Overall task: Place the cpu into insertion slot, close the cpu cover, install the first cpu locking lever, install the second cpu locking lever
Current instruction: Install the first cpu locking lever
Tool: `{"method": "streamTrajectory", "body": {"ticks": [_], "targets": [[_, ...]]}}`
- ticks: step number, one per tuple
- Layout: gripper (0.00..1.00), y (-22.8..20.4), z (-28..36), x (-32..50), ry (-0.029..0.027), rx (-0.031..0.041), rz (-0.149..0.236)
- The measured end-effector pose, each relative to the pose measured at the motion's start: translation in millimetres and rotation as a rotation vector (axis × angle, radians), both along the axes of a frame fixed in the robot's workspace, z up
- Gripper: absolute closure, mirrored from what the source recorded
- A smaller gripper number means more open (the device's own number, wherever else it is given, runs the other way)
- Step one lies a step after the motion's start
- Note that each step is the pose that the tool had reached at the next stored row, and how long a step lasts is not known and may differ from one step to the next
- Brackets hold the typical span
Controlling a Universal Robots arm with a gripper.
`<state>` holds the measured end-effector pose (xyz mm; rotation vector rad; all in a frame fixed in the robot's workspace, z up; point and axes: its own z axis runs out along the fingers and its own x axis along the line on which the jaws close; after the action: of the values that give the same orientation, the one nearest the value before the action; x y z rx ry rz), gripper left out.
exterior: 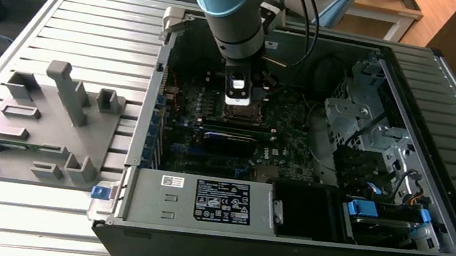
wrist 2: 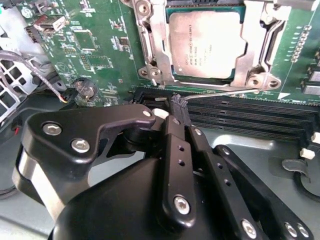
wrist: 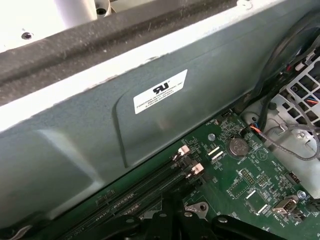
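Second wrist view: the gripper [wrist 2: 179,101] is closed and empty, with fingers pressed together, the tip of a thin wire locking lever [wrist 2: 220,91] just ahead of it. Beyond the fingertips, the cpu [wrist 2: 206,42] is lying seated in the insertion slot [wrist 2: 260,75], with the cpu cover [wrist 2: 155,37] framing it. The lever is judged stiff, springy and slippery, best gripped at its free end; the chip looks light and fragile.
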<state>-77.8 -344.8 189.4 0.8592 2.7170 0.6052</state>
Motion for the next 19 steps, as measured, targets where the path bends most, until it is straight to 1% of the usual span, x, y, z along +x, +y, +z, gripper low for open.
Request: {"method": "streamTrajectory", "body": {"ticks": [1, 2, 4, 7, 14, 16, 19], "targets": [[0.89, -0.1, 0.0, -0.1, 0.0000, 0.0008, 0.000], [0.89, -0.1, 0.0, -0.2, 0.0000, 0.0045, 0.000], [0.89, 0.0, 0.0, -0.2, -0.0004, 0.0053, 0.000], [0.89, 0.0, -0.3, -1.0, -0.0039, 0.0057, 0.000], [0.89, 0.0, -2.2, -4.9, -0.0149, 0.0057, 0.000], [0.89, 0.2, -2.9, -5.7, -0.0166, 0.0057, 0.000], [0.89, 1.6, -3.3, -5.8, -0.0175, 0.0058, 0.000]]}}
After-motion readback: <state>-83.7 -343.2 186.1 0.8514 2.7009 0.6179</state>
